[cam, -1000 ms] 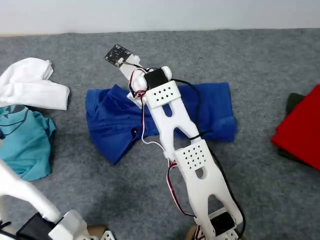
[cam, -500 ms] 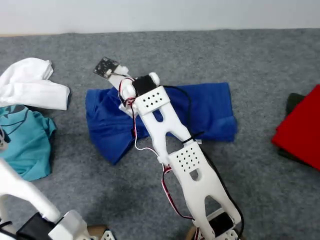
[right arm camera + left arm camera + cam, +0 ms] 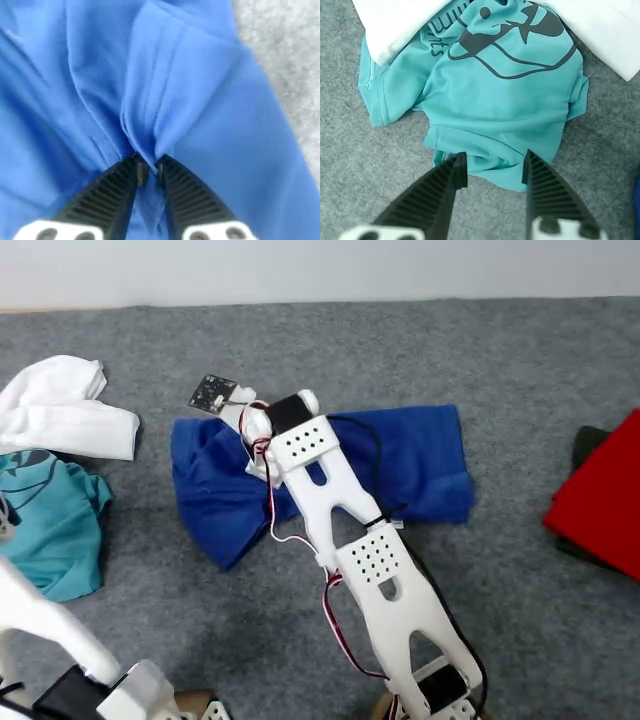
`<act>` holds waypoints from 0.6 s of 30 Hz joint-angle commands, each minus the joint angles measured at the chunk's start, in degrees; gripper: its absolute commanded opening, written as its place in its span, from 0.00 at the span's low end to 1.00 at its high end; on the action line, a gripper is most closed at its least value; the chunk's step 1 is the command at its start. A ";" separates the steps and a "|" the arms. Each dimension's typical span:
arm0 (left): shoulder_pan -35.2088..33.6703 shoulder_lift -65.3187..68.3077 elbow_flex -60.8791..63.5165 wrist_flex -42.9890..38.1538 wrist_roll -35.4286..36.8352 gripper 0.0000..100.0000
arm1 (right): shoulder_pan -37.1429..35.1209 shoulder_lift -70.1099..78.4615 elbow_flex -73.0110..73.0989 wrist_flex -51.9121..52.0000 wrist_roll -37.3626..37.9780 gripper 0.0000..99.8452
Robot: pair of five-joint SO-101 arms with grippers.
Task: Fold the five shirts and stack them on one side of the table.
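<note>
The right end effector [image 3: 148,170] is clamped on the blue shirt [image 3: 420,460], its fingers [image 3: 122,180] nearly together with a raised pleat of cloth pinched between them. In the high view this grip sits under the arm's wrist, toward the left end of the shirt, just left of the frame's centre.

From there the shirt's long axis runs left to right across the middle of the frame, so most of the cloth lies to the right of the pinch on the grey worktop [image 3: 520,360]. A fold would likely carry the held end rightward, along that axis.

The left end effector [image 3: 492,167] hangs with its fingers apart over the teal shirt [image 3: 50,520] at the frame's lower left, well apart from the blue one. The right arm is therefore the nearer. A white shirt [image 3: 60,410] lies at the upper left and a red shirt [image 3: 600,500] at the right edge.
</note>
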 commanded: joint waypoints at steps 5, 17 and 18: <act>0.35 -2.64 -0.31 -1.05 0.09 0.18 | -2.24 -9.71 -2.73 5.14 0.44 0.01; 0.35 -2.73 -0.66 -1.05 0.00 0.18 | -10.24 -11.82 -2.64 5.67 0.26 0.01; 0.35 -2.73 -0.66 -1.05 -0.09 0.18 | -10.59 -11.82 -2.64 5.67 0.26 0.01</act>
